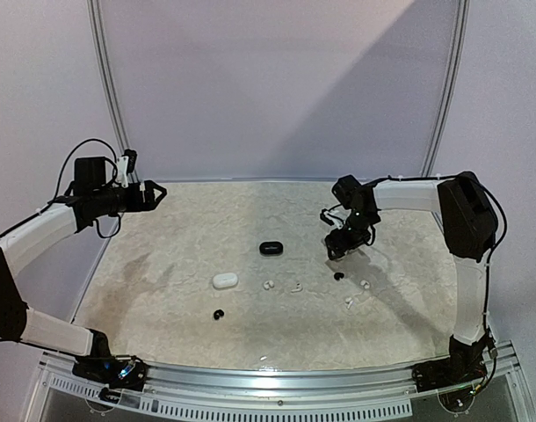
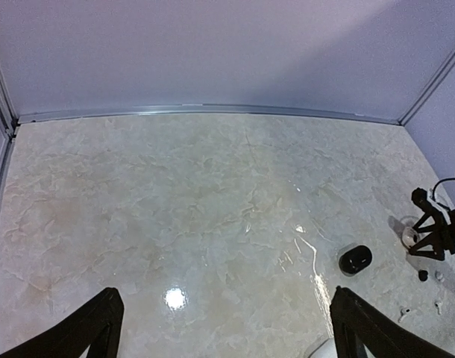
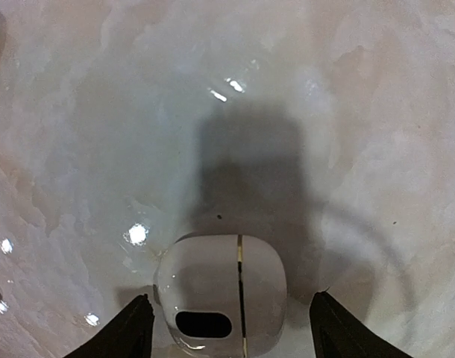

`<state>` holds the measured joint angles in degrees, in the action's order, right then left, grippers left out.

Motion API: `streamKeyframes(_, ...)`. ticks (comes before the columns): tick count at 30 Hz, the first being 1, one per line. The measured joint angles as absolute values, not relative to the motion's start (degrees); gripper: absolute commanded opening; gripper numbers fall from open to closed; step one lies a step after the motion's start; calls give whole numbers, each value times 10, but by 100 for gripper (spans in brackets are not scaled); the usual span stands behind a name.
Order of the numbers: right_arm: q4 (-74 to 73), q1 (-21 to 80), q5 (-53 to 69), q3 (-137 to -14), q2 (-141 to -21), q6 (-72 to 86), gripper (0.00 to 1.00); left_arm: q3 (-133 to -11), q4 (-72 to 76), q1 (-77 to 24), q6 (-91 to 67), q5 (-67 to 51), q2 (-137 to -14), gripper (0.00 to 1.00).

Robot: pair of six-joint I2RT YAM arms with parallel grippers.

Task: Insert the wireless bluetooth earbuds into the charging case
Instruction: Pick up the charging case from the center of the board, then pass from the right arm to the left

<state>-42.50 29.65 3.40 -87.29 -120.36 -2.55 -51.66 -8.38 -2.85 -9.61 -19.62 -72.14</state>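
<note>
A white charging case [image 3: 220, 287] lies shut on the marble table, with a dark oval slot facing the camera. My right gripper [image 3: 232, 298] is open and straddles it, with a gap on each side between the case and the fingers [image 3: 130, 332]. From above, that gripper [image 1: 338, 248] hides this case. White earbuds [image 1: 268, 285] [image 1: 296, 286] [image 1: 365, 284] [image 1: 349, 301] and black earbuds [image 1: 338, 276] [image 1: 219, 314] lie scattered on the table. My left gripper [image 1: 151, 195] hangs open and empty high at the back left, far from everything.
A black case [image 1: 271, 248] sits mid-table and a second white case [image 1: 225, 280] lies to its front left. The left wrist view shows the black case [image 2: 355, 259] and the right gripper [image 2: 435, 233] far to the right. White walls enclose the table [image 1: 180, 229].
</note>
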Motion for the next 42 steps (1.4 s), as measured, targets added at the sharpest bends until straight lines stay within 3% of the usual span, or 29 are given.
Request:
streamKeyframes(6,-420,300,20,-872,-1211,-24,37,-517,-84,-29,-97,-190,-721,96)
streamKeyframes(8,-418,303,18,-872,-1211,-26,33,-517,-83,-30,-99,-190,-721,94)
streamKeyframes(19,-390,376,-54,-897,-1185,-81,28,-586,-111,-105,-112,-208,-719,85)
streamKeyframes(27,-215,502,-70,-942,-1046,-223,28,-682,-133,-185,-84,-287,-719,84)
streamKeyframes(32,-136,560,-57,-980,-1032,-305,27,-737,-155,-236,-59,-346,-728,83)
streamKeyframes(37,-116,574,-51,-987,-1034,-354,27,-775,-169,-268,-27,-390,-750,67)
streamKeyframes(42,-100,584,-57,-987,-1035,-379,26,-781,-196,-276,-13,-408,-770,61)
